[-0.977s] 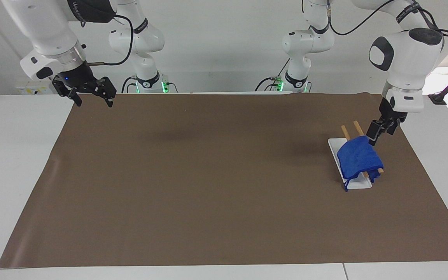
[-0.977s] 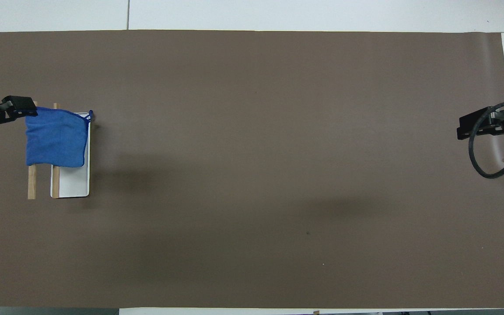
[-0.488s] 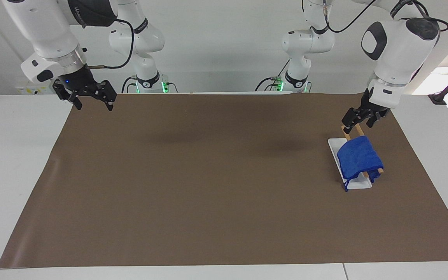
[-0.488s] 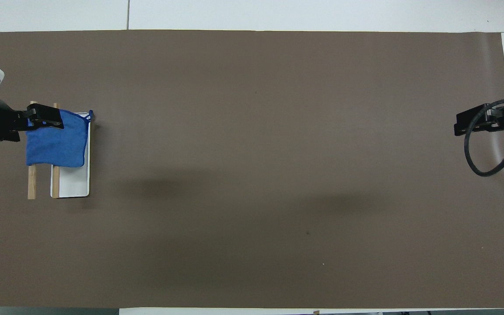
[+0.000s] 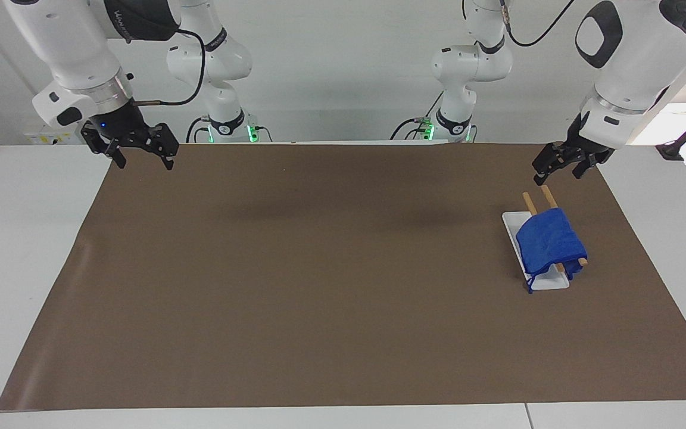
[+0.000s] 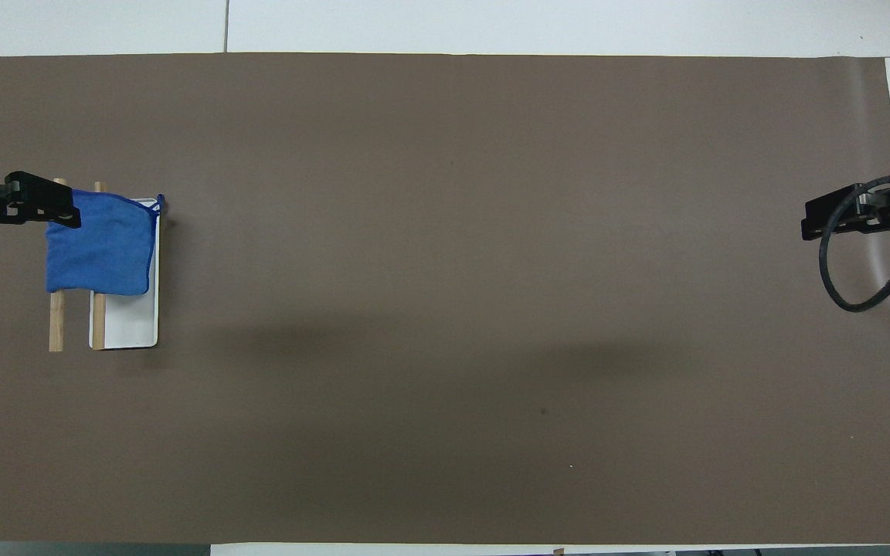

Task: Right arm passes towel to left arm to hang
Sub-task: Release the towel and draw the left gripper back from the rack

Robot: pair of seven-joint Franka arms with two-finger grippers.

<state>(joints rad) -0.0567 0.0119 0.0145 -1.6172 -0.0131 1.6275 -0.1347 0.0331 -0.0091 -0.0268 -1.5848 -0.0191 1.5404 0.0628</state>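
Towel (image 5: 550, 243): lying draped over two wooden rails (image 5: 548, 196) of a white rack (image 5: 513, 231) on the brown mat (image 5: 319, 268), toward the left arm's end.
Left gripper (image 5: 564, 165): hanging released above the rails' robot-side ends — clear of the cloth, holding nothing.
Right gripper (image 5: 139, 152): waiting released over the mat's edge at its own end — nothing lying between.

The brown mat (image 5: 319, 268) lay bare across its middle and the right arm's end. Only the towel (image 5: 548, 241), draped over a white rack (image 5: 548, 281), stood in the way at the left arm's end.
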